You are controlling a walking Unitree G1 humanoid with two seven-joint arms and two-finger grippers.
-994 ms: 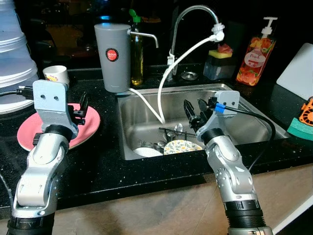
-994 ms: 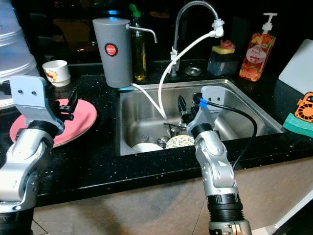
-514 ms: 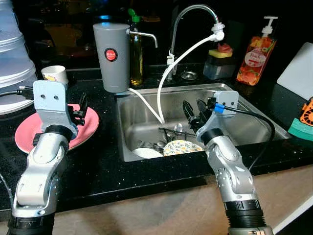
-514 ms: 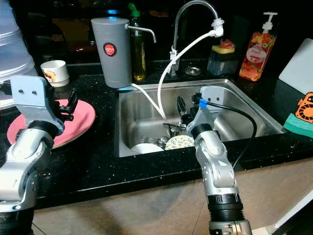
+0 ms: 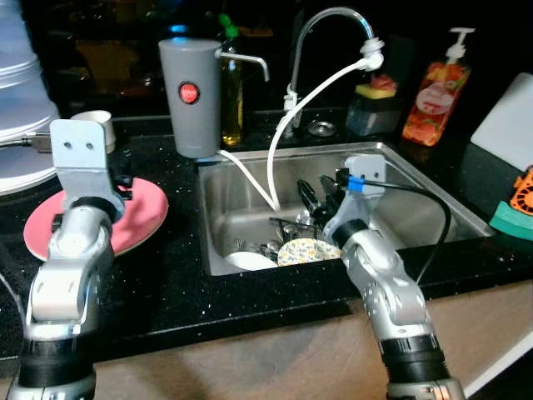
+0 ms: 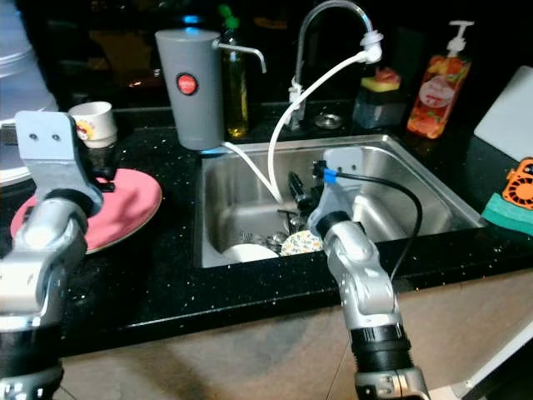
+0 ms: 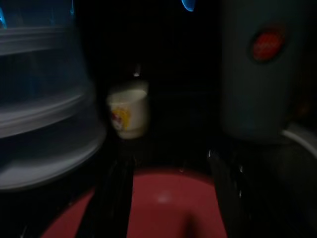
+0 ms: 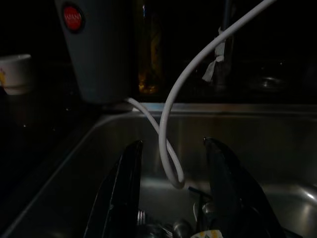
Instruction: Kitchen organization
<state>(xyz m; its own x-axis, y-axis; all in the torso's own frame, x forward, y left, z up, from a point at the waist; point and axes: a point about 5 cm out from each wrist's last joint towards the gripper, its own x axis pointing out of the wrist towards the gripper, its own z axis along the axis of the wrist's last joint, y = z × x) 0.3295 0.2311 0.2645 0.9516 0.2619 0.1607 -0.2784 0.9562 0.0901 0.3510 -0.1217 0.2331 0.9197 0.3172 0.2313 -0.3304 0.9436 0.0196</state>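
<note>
Right gripper (image 5: 315, 193): I see it above the sink (image 5: 400, 171), its two black fingers spread apart and holding nothing, hanging well above the dishes.
Dishes: a patterned plate (image 5: 306, 250) and a white bowl (image 5: 246, 260) lie at the sink's front wall, with a tangle of cutlery (image 5: 287, 229) just behind them, under my right gripper.
Hose: a white hose (image 5: 310, 96) runs from the tap (image 5: 329, 21) down into the basin; in the right wrist view it loops between the two fingers.
Left gripper (image 7: 171, 198): over the pink plate (image 5: 137, 225) on the black desk (image 5: 166, 287), fingers spread with nothing between them.
Pink plate: left of the sink, flat on the desk, bare.
Behind the plate: a small white cup (image 6: 93, 122) and a stack of clear tubs (image 5: 21, 100).
Back of desk: grey canister (image 5: 191, 96) with a red badge, an oil bottle (image 5: 232, 100) beside it, an orange soap dispenser (image 5: 433, 96) to the right of the tap.
</note>
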